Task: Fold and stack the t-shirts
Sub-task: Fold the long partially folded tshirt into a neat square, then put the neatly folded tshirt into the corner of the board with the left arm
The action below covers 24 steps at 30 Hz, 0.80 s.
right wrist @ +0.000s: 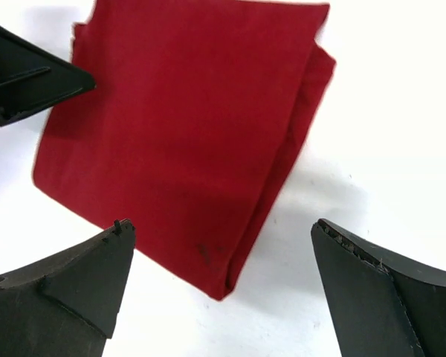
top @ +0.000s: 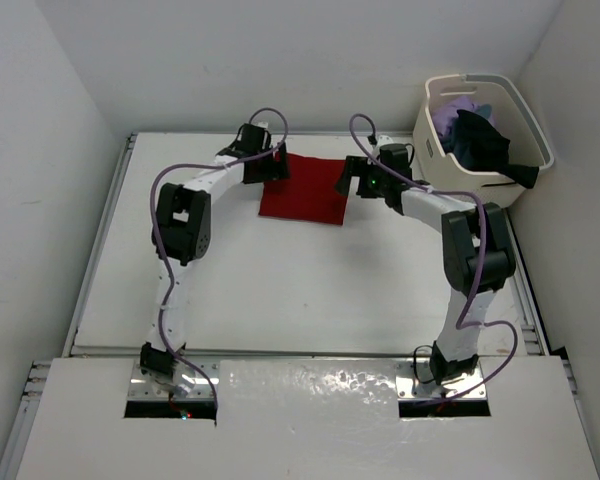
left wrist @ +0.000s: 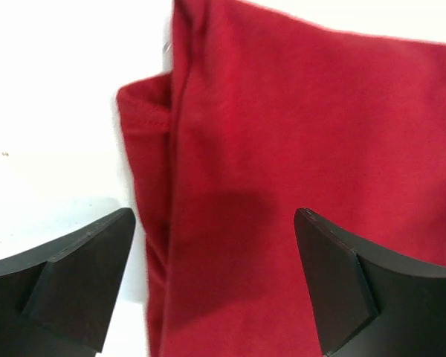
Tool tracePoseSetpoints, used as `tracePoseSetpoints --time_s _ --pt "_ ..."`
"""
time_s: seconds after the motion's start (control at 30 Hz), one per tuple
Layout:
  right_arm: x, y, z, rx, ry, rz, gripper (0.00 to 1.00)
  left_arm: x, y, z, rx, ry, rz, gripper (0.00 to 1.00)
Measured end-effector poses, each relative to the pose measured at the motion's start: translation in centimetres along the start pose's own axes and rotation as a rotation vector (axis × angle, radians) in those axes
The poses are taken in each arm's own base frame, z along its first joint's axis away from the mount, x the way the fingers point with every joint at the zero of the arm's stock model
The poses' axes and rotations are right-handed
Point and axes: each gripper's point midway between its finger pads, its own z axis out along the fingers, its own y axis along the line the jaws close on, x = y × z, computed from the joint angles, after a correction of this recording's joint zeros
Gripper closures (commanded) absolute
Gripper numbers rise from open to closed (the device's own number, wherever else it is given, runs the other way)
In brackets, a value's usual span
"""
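The red t-shirt (top: 305,188) lies folded into a flat rectangle at the back middle of the table. My left gripper (top: 276,172) is open at its left edge, above the cloth (left wrist: 297,149), holding nothing. My right gripper (top: 352,180) is open at its right edge, over the near corner of the fold (right wrist: 186,141), holding nothing. The lavender-purple t-shirt (top: 451,112) and a dark teal-blue t-shirt (top: 480,140) lie in the cream basket (top: 435,150). Black cloth (top: 525,172) hangs over the basket's front rim.
The basket stands at the back right corner against the walls. White walls close the table at the back and both sides. The left gripper's finger (right wrist: 30,78) shows at the upper left of the right wrist view.
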Motion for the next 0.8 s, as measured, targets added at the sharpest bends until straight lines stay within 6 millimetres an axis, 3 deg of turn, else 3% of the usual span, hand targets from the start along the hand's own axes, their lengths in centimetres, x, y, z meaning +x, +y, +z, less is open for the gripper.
tracePoseSetpoints --time_s 0.13,0.2,0.23,0.3,0.33,0.4,0.6,0.8 --pt "0.5 -0.4 -0.1 0.017 0.012 -0.005 0.01 1.7 1.3 1.4 -0.04 0.047 0.019 0.25" --pt "0.8 -0.5 -0.2 0.021 0.017 -0.007 0.01 1.2 1.1 1.7 -0.037 0.038 0.018 0.36" --pt "1.1 -0.6 -0.3 0.023 0.021 -0.008 0.01 1.2 1.2 1.9 -0.039 0.038 0.018 0.53" --pt "1.5 -0.7 -0.6 0.027 0.027 -0.008 0.01 1.3 1.3 2.3 -0.042 0.041 0.016 0.72" --pt "1.6 -0.7 -0.9 0.029 0.027 -0.009 0.01 1.3 1.3 2.5 -0.039 0.042 0.014 0.87" --pt "1.6 -0.6 -1.3 0.03 0.025 -0.012 0.01 1.5 1.3 2.6 -0.033 0.046 0.011 1.0" --pt "1.1 -0.5 -2.6 0.039 -0.009 -0.026 0.01 1.2 1.9 2.4 -0.062 0.034 0.059 1.0" --pt "1.5 -0.9 -3.2 0.056 -0.023 -0.034 0.01 0.6 5.9 0.8 -0.17 0.042 0.179 1.0"
